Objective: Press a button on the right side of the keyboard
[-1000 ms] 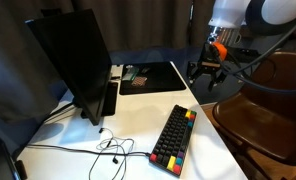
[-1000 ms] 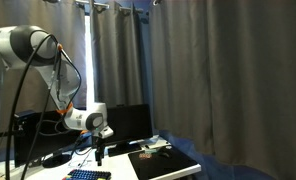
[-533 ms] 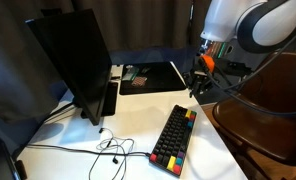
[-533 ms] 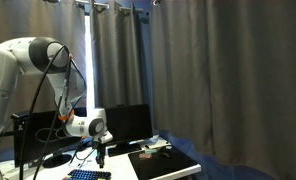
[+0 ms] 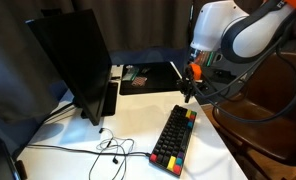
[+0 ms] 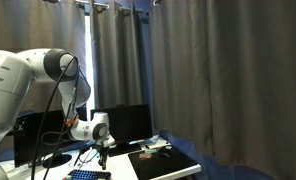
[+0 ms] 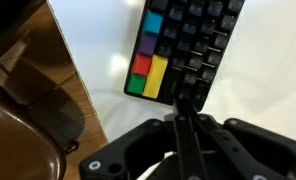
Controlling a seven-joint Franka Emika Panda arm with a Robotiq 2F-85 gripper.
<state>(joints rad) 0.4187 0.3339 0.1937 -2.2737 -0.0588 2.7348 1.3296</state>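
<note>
The keyboard [image 5: 174, 139] is slim and black with a border of red, yellow, green and blue keys, and lies at an angle on the white table [image 5: 78, 135]. Its end nearest the arm fills the top of the wrist view, keyboard [image 7: 191, 42]. My gripper [image 5: 191, 95] hangs just above that end, fingers pressed together with nothing between them. In the wrist view the gripper [image 7: 185, 106] points at the dark keys beside the yellow key [image 7: 158, 72]. An exterior view shows the gripper [image 6: 101, 158] pointing down over the keyboard [image 6: 87, 175].
A black monitor [image 5: 72, 62] stands on the table, with a black desk mat [image 5: 148, 75] behind the keyboard. A thin cable with earphones [image 5: 110, 151] lies in front of the monitor. A brown wooden surface [image 5: 269, 112] borders the table beside the arm.
The fingers have gone from open to shut. The arm has come forward and down from beside the desk mat to just above the keyboard's end.
</note>
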